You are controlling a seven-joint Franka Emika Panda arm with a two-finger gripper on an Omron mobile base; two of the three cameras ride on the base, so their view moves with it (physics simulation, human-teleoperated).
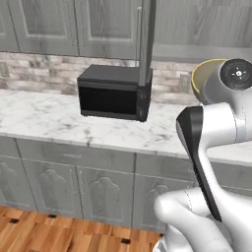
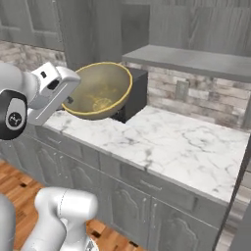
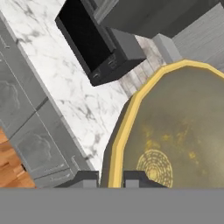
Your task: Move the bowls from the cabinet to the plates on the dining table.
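While clamped on its rim, bowl [image 2: 100, 90] in jaws above marble counter [image 2: 181, 142].

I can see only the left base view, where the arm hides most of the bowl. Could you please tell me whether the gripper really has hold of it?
Observer: Yes. In the hand view the gripper is shut on the olive-tan round ceramic bowl, with one finger on either side of its yellow rim.
Operator: Thank you. How is it sitting?
Observer: In the right base view it is tilted, its opening turned towards that camera, and held in the air above the white marble counter.
Operator: And what lies behind it?
Observer: The black box-shaped microwave stands just behind the bowl from that side.
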